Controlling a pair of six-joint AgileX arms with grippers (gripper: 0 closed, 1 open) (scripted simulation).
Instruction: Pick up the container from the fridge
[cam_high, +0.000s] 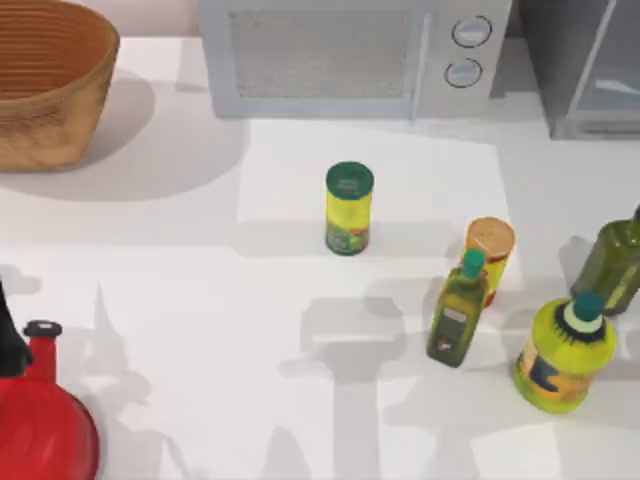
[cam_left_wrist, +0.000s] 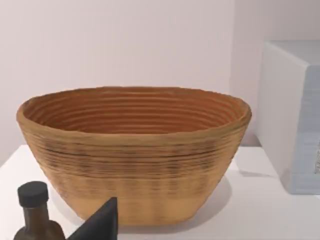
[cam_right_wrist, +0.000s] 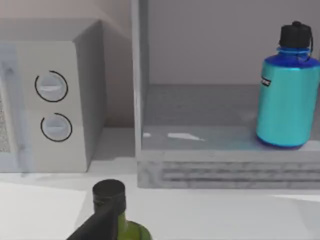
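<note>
I cannot tell if the right gripper (cam_right_wrist: 95, 226) is open or closed. A dark part of it sits low, right by a green bottle (cam_right_wrist: 131, 232) with a black cap. Past that bottle is the fridge (cam_right_wrist: 142, 100). The container (cam_right_wrist: 287, 95) stands up straight inside it, on the grey floor. A microwave (cam_right_wrist: 55, 100) is just beside the fridge. I cannot tell about the left gripper (cam_left_wrist: 100, 224) either. It faces a big basket (cam_left_wrist: 134, 155) at the table's back left.
</note>
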